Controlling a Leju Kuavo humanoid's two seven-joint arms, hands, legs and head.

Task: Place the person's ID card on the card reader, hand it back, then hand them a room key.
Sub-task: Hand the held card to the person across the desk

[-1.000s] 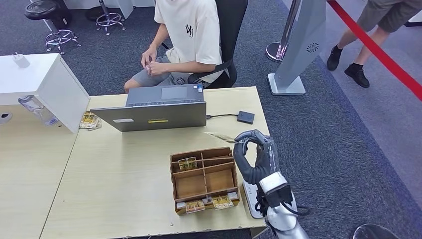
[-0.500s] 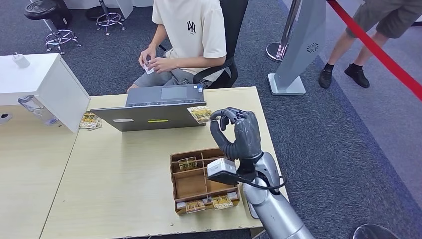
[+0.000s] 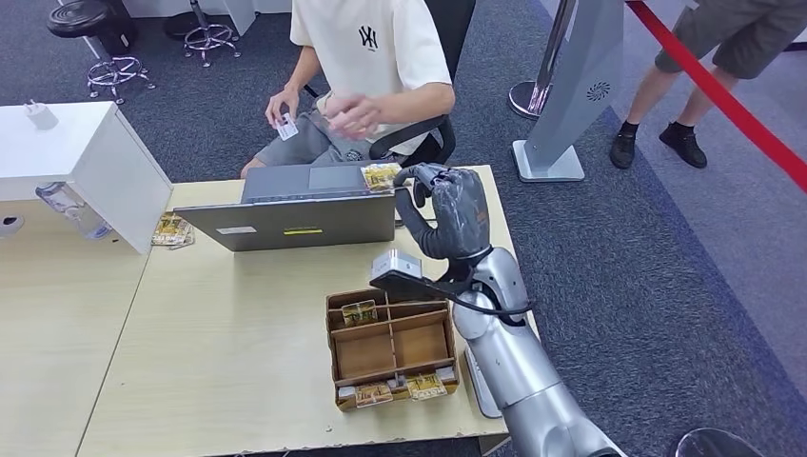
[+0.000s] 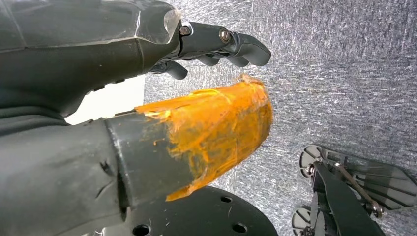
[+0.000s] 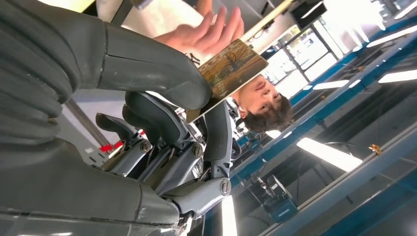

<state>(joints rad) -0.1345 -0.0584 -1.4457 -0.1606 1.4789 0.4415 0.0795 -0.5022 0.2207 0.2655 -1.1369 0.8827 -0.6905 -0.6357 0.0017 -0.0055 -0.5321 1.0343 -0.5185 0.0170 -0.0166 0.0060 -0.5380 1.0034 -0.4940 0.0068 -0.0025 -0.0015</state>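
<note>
My right hand point(image 3: 447, 214) is raised over the far right corner of the laptop point(image 3: 295, 221), pinching a yellow-patterned room key card point(image 3: 380, 176) that points toward the seated person. In the right wrist view the thumb and fingers point(image 5: 147, 88) clamp that card point(image 5: 231, 66), and the person's open palm point(image 5: 206, 32) is just beyond it. The person's reaching hand point(image 3: 354, 114) is a short gap from the card; their other hand holds a small white ID card point(image 3: 287, 126). My left hand point(image 4: 147, 98) hangs over the carpet, its fingers apart and holding nothing.
A wooden compartment box point(image 3: 390, 343) with several patterned cards sits near the table's front right. A grey flat device point(image 3: 479, 381) lies at the right edge. A white cabinet point(image 3: 86, 162) stands at the left. Another person point(image 3: 685, 57) stands by a red barrier.
My right hand has lifted from beside the wooden box and carried the key card forward over the laptop's corner. The seated person has raised a hand toward it.
</note>
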